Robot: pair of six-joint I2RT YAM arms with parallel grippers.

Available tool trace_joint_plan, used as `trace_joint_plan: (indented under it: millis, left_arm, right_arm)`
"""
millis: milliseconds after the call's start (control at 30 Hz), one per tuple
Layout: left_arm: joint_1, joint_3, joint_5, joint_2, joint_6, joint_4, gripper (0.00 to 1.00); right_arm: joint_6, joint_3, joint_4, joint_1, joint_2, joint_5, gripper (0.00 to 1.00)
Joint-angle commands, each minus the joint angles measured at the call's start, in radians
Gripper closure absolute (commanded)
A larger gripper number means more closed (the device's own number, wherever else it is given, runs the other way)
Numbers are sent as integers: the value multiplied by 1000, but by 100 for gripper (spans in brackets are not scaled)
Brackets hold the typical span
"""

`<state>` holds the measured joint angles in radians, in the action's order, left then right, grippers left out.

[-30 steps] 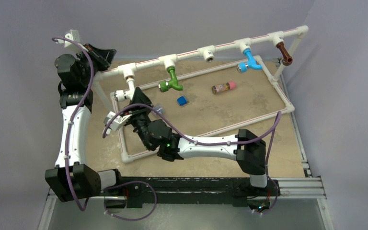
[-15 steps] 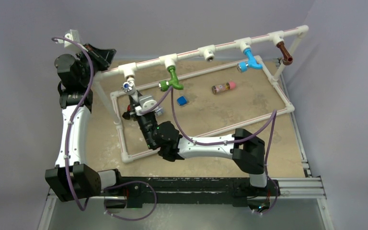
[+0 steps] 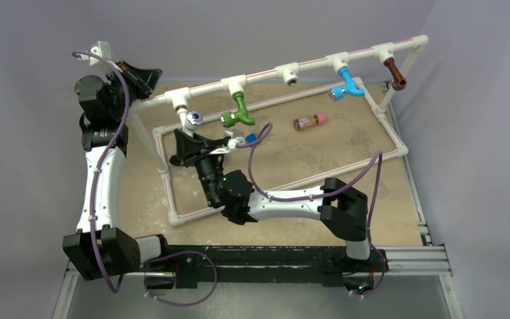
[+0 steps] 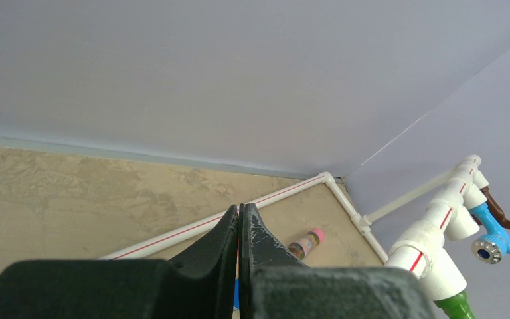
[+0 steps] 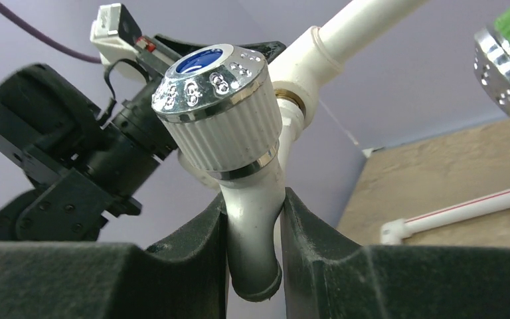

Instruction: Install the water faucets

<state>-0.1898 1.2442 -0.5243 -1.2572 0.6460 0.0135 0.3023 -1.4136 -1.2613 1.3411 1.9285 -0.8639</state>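
The jaws of the right gripper point(image 5: 254, 229) are closed narrowly on the white faucet point(image 5: 249, 193), clamped on its bent neck just below the ribbed knob. From the jaws the faucet's long axis runs upward and away. The open spout end hangs down between the jaws and the chrome-topped knob stands above them. Behind the knob the inlet end is met by the brass-ringed outlet of the leftmost T-fitting point(image 5: 302, 93). Whether the faucet is fully seated there cannot be told. Screwing it home about the outlet's axis is judged to be the step in hand, so that line from jaws to fitting is what the coming move depends on.

The jaws of the left gripper point(image 4: 239, 229) are pressed together on nothing, up near the left end of the raised pipe rail point(image 3: 206, 88). The right arm is plainly the nearer one.

Along the rail the green faucet point(image 3: 241, 111) hangs from the next fitting, near the white one, so room for swinging the knob is judged tight on that side. Beyond it are an empty T-fitting point(image 3: 287, 73), the blue faucet point(image 3: 346, 85) and the brown faucet point(image 3: 393, 72). Below lies the sandy worktop point(image 3: 319, 166), on which a small bottle point(image 3: 309, 121) is seen well apart.
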Motion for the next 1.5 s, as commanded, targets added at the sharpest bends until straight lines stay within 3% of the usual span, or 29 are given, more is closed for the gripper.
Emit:
trace_joint_plan:
  millis: [0,167,600,833,1033,1233,1467]
  left_arm:
    - [-8,-141,-79,-77,-16,-373,100]
    - [-8,-143,-85,-79,-14,-370,100]
    - [-7,-146,-92,-81,-10,-367,100]
    - [-6,-146,-94,-80,-9,-366,100]
    - [-7,-146,-95,-81,-8,-366,100]
    - [-8,-146,-95,-82,-6,-367,100]
    - [-8,-146,-95,-82,-6,-368,100]
  right_arm:
    - [282,29,-160,16,-68,18,100]
    - [498,43,-204,15,-70,25,100]
    - [872,-6,-231,-5,-47,67,100]
    - [930,15,-274,-17,-57,74,100]
    - [903,38,-295,-17,-65,80,80]
    - [881,61,-296,-18,-76,84,43]
    - [828,62,-278,-18,-91,114,26]
